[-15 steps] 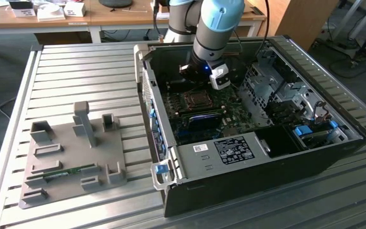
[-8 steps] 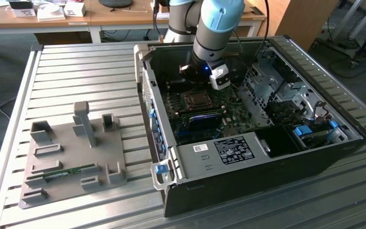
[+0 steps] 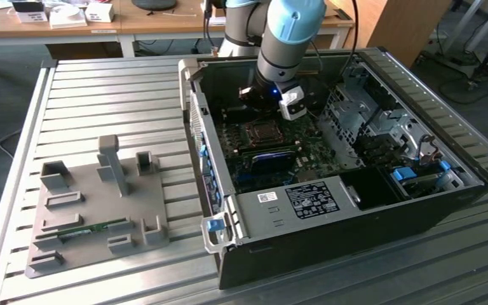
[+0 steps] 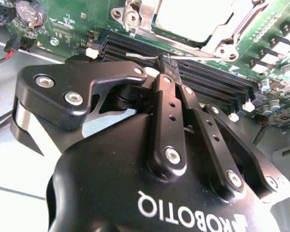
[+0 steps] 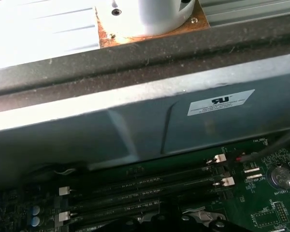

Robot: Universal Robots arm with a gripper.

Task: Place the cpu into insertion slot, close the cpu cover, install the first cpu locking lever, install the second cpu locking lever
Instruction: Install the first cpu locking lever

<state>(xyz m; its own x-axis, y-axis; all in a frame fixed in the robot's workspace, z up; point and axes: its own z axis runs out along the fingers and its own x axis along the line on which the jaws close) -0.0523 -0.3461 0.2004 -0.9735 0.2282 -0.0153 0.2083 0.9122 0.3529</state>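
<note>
The cpu (image 4: 191, 17) lies flat in the insertion slot (image 3: 262, 132), its pale metal top showing through the window of the cpu cover (image 4: 221, 42), which is folded down around it. In the second wrist view my gripper (image 4: 164, 63) is shut, its black fingers pressed together over the long black memory slots (image 4: 208, 79) just beside the socket. A thin metal locking lever (image 4: 140, 57) runs along the socket edge and passes the fingertips, its bent end sticking out beyond them to the left. In the exterior view the gripper (image 3: 259, 103) hangs inside the open computer case, above the far side of the socket.
The case's far wall (image 5: 135, 121) rises close behind the memory slots (image 5: 145, 186). A coin battery (image 5: 279, 176) and cables sit on the green board. Drive cages (image 3: 371, 121) fill the case at the exterior view's right. A grey fixture plate (image 3: 91, 216) lies on the table outside.
</note>
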